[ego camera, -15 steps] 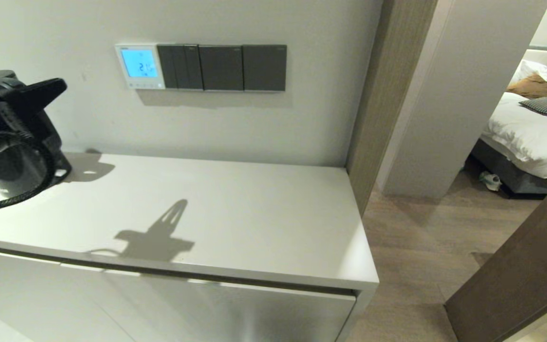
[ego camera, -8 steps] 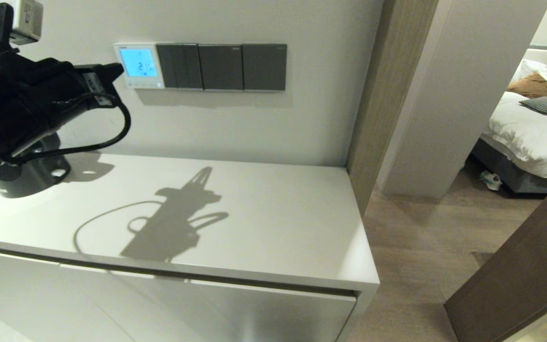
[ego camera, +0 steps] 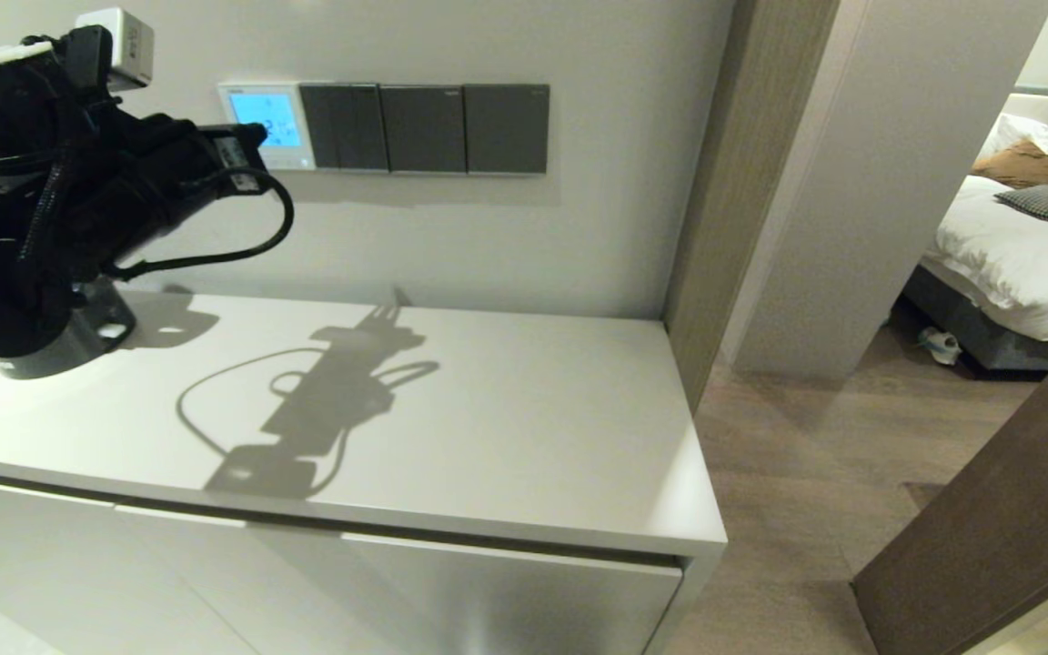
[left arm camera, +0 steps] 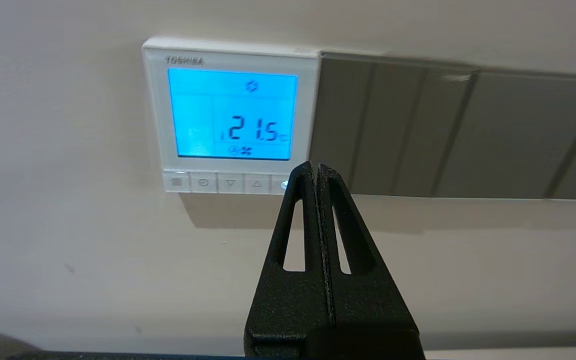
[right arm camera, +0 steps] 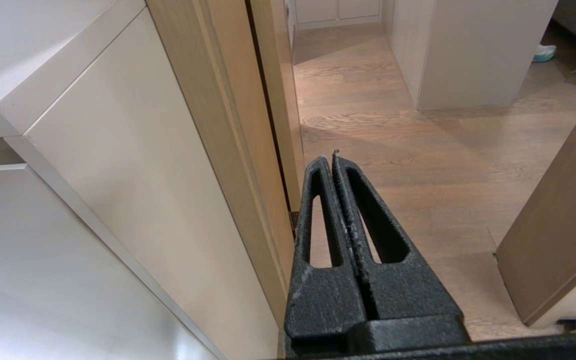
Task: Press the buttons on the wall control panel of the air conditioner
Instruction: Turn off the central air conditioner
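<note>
The black right gripper [right arm camera: 329, 159], its two slotted fingers pressed together, hangs over the light brown wood-plank floor [right arm camera: 408, 150]; beside it stands the pale glossy cabinet side panel [right arm camera: 133, 200], edged by a tan wooden door frame [right arm camera: 228, 130].

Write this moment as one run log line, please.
left gripper: shut, raised at control panel, tips by button row | contact: unclear | right gripper: shut, parked beside cabinet

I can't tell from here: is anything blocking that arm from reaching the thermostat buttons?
Nothing visible is. The left gripper, jaws shut, points straight at the button row under the panel screen, its tip over the row's end nearest the dark switches, with only bare wall around.
</note>
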Controlling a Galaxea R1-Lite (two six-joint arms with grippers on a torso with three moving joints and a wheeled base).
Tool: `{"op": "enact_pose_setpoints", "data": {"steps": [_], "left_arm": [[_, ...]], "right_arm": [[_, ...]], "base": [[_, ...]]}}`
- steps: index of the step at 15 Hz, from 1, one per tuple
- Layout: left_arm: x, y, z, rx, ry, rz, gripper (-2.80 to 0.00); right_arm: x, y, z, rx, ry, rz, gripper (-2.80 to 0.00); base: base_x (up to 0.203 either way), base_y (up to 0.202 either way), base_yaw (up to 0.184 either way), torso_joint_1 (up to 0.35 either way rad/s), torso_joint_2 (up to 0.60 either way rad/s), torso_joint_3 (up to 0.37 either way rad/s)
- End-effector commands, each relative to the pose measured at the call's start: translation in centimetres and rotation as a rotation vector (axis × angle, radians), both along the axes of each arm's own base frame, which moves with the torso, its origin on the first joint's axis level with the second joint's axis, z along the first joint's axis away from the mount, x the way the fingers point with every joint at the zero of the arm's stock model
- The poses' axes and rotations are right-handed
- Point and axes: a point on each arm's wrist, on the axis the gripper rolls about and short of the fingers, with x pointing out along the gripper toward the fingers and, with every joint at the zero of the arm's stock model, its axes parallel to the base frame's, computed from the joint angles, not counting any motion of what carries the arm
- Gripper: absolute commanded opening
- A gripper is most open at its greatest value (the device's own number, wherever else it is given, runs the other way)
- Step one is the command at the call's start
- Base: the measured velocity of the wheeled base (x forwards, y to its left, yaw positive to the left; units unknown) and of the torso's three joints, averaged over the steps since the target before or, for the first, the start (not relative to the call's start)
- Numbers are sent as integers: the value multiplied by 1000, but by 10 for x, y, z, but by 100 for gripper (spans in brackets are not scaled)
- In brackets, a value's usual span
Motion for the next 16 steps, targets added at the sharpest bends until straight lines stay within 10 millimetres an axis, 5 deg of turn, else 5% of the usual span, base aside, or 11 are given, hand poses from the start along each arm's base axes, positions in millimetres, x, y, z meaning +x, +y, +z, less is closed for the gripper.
{"op": "enact_pose_setpoints", "data": {"steps": [1,16], "left_arm": [[10,-1,-7,3,15,-2,-280],[32,-8,-22,9,45,-14,-280]], "right_arm": [[0,0,0,0,3,1,-280],[0,0,0,0,3,1,-280]], "base": [[0,0,0,0,0,0],[0,0,0,0,0,0]]}}
